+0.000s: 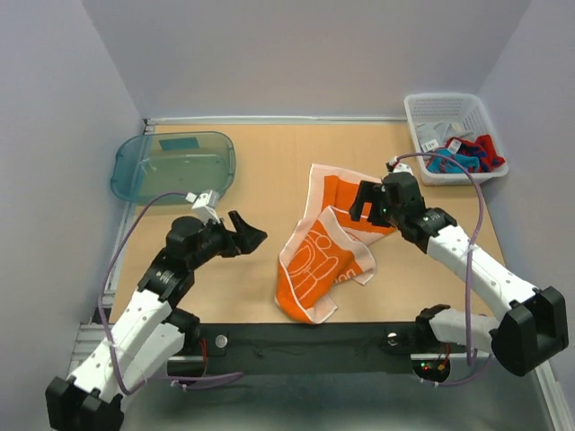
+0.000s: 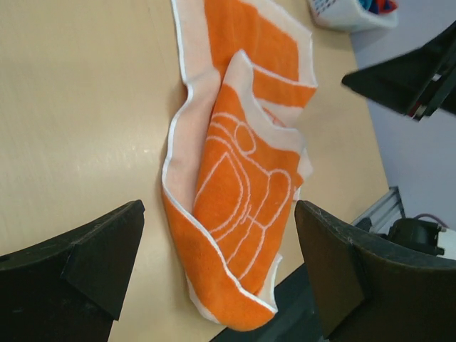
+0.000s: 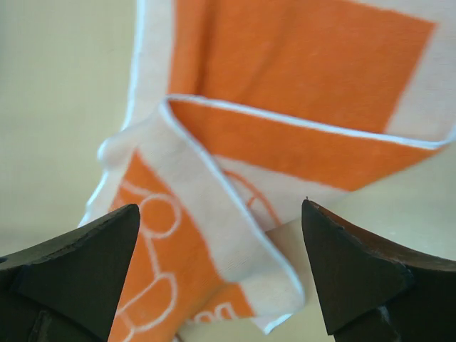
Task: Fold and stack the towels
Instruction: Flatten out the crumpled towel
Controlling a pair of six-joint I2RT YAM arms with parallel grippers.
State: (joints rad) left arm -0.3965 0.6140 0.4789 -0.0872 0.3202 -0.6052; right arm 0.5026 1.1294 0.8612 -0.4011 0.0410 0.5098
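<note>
Tan table [image 1: 225, 193] is carrying a rumpled orange towel [image 1: 319, 256] lying near-to-far; wide-open right tool [image 1: 366, 205] is hovering over it, nearer than wide-open left tool [image 1: 249, 235].

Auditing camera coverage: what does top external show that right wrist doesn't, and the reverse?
Only top external: the teal tray, the white basket holding red and blue towels, the left fingers, open, and the whole crumpled outline of the orange towel. Only right wrist: a close look at that towel's white-edged fold layers. Both: the orange towel, with the right fingers open over it.
</note>
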